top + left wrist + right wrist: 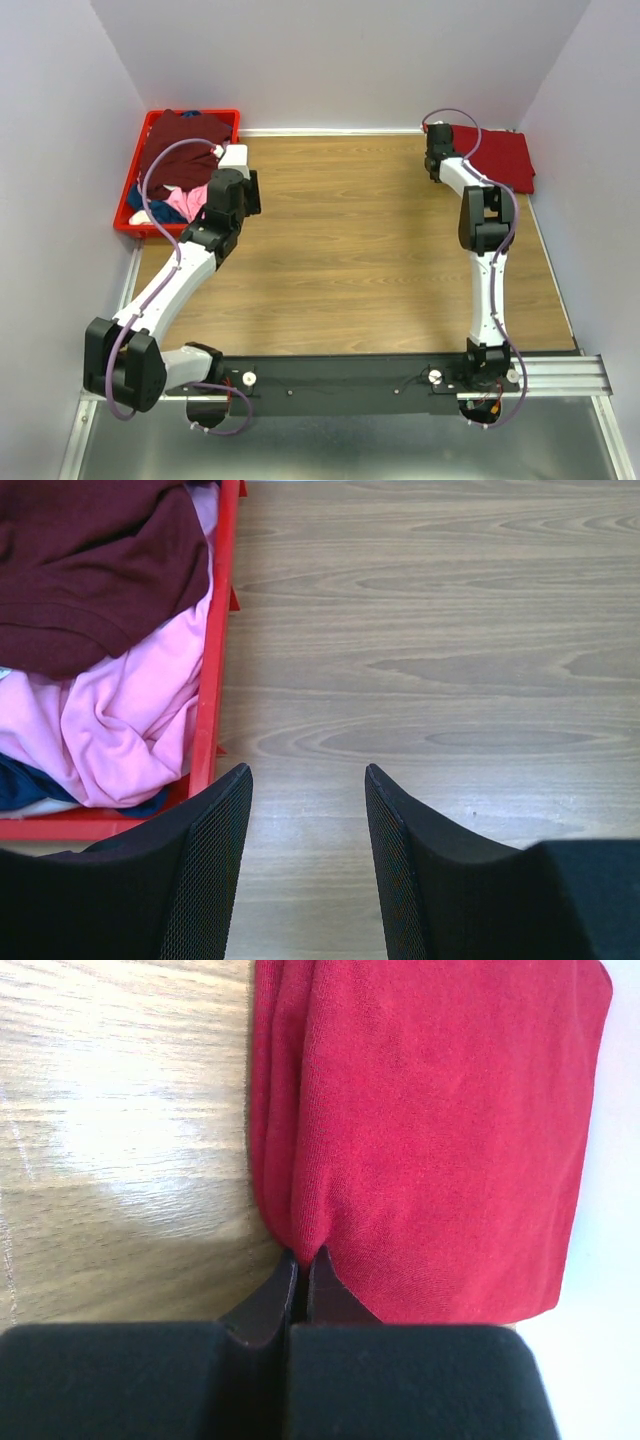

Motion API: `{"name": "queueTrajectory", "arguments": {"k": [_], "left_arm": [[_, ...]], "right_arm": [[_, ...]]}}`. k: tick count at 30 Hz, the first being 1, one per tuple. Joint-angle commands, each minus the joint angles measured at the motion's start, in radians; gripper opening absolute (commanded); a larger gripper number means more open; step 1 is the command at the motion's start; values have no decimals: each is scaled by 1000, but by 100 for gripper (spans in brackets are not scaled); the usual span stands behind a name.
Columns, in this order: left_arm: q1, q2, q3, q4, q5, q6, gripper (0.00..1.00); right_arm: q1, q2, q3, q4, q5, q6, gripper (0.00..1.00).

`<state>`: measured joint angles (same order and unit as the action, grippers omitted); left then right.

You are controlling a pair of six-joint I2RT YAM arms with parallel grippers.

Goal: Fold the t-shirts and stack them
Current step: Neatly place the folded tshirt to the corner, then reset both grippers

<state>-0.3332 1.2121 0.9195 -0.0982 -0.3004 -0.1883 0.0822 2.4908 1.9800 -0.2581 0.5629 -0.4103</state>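
Note:
A bright red t-shirt (500, 155) lies folded at the table's far right corner. My right gripper (303, 1258) is shut on a pinch of the red t-shirt's (430, 1130) near left edge, and the cloth bunches into the fingertips. In the top view this right gripper (433, 135) sits at the shirt's left side. A dark maroon t-shirt (90, 570), a pink one (130, 720) and a bit of a blue one (20, 785) lie heaped in the red crate (212, 680). My left gripper (308, 775) stands open over bare wood just right of the crate, holding nothing.
The red crate (130, 195) stands at the far left against the wall. White walls close in the table at the back and on both sides. The wooden tabletop (350, 230) stretches between the two arms.

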Motion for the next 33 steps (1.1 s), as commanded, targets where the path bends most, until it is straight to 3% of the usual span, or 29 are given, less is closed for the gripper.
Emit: {"name": "queueTrajectory", "arguments": {"k": [1,7,11,14,15,19,22,26,27,28,33], "left_arm": [[3,20,2,15,14,-5,57],[3,-2,-4,17,20,-7,57],[2,-19,-2,17,26,-7,57],[3,-31,-4,18,26,-5,57],[3,-39,-2,18,26,-4,57],[3,-54,1,18,27,-4,57],[3,-77,-1,20,32,-2,57],[2,-147,-18,46,55,-3,57],[2,-148,-18,45,55,-5,57],[2,-176,-11,37,46,-11,57],[2,-314,27,-1,-14,-39,58]], "right_arm": [[-4,48,-19,-27,-24,1,1],[-2,-43,-148,-24,-20,7,2],[-4,-78,-191,-10,-1,43,10],[-1,-110,-210,-10,0,64,29],[1,-124,-228,-12,-1,92,41],[13,-263,-279,-24,-73,218,56],[13,-444,-351,-38,-136,406,64],[13,-734,-475,-56,-207,595,87],[13,-791,-500,-58,-224,626,87],[13,-917,-535,-58,-259,648,98],[13,-1263,-708,-58,-331,711,100]]}}
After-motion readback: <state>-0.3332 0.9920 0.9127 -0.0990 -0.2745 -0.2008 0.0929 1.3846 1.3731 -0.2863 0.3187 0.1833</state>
